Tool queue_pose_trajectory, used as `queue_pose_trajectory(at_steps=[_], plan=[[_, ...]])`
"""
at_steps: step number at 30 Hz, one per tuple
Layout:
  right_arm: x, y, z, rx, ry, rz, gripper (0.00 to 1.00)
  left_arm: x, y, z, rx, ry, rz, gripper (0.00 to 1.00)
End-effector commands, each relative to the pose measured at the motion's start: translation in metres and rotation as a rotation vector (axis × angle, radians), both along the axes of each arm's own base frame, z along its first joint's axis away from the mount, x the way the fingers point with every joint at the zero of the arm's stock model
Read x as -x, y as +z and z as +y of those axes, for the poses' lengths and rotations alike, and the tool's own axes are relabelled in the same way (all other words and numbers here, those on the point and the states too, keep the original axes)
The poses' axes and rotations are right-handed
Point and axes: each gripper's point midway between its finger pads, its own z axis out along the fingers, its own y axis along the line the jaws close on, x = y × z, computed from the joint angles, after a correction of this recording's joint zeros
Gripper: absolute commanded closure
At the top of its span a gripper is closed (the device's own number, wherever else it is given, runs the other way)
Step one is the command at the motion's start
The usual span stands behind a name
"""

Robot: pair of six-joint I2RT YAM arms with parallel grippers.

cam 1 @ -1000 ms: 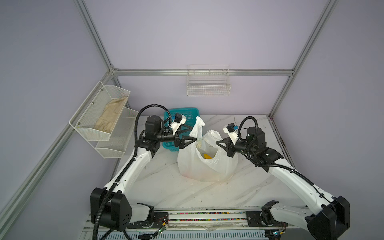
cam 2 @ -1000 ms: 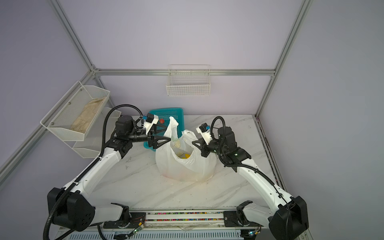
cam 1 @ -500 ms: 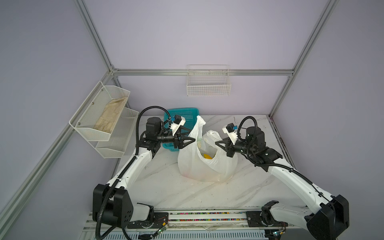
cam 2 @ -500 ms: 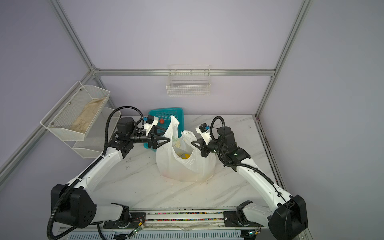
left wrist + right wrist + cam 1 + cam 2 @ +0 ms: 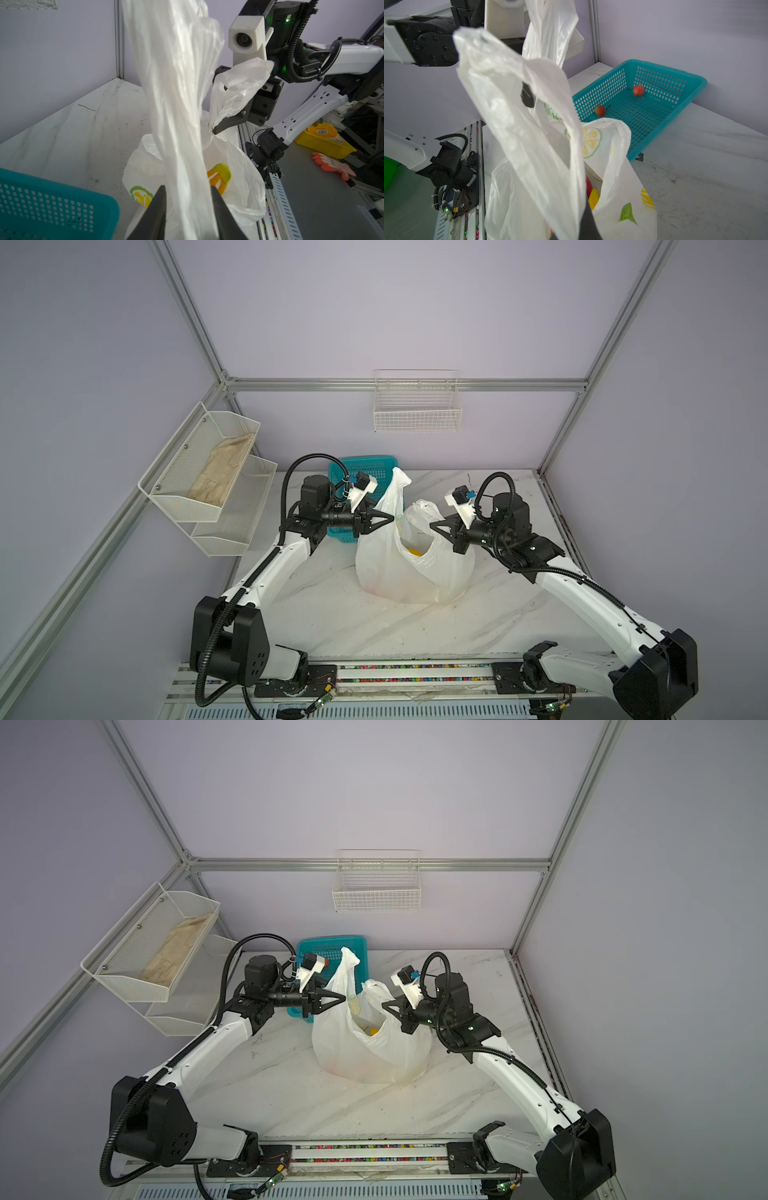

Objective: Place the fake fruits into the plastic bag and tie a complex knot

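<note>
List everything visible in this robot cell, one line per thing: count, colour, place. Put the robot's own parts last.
plastic bag: one, translucent white with lemon prints, mid-table, mouth open, no knot
fruits in the bag: at least two visible, yellow and red; the rest hidden
fruits in the basket: two, red
basket: one, teal, behind the bag
wire basket: one, white, back wall
mesh shelves: two tiers, white, left wall
cloth: one, beige, upper shelf
table: one, white marble
left gripper: black, around one bag handle
right gripper: black, shut on the other handle
</note>
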Motion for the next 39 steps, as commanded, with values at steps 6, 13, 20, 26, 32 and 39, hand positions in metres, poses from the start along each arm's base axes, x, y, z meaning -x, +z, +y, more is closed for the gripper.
queue_pose_trajectory(at_steps=[6, 13, 20, 26, 32, 39], plan=[[0.001, 0.021, -0.001, -0.031, 0.005, -0.03, 1.0, 0.01, 0.044, -0.002, 0.038, -0.022, -0.125, 0.89], [-0.004, 0.027, -0.004, -0.062, -0.007, 0.05, 1.0, 0.024, 0.044, 0.002, 0.011, -0.006, -0.217, 1.0], [-0.003, 0.009, -0.008, 0.042, 0.0, 0.039, 1.0, 0.027, 0.035, -0.004, -0.032, -0.02, -0.238, 1.0], [0.002, 0.017, 0.001, -0.007, 0.051, 0.016, 1.0, 0.027, 0.032, -0.005, -0.061, -0.017, -0.243, 1.0], [-0.015, 0.02, -0.005, -0.057, -0.025, 0.08, 1.0, 0.039, 0.026, -0.007, -0.083, -0.028, -0.279, 1.0], [-0.025, 0.024, -0.016, -0.175, -0.028, 0.151, 1.0, 0.051, 0.007, -0.022, -0.178, -0.068, -0.321, 1.0]])
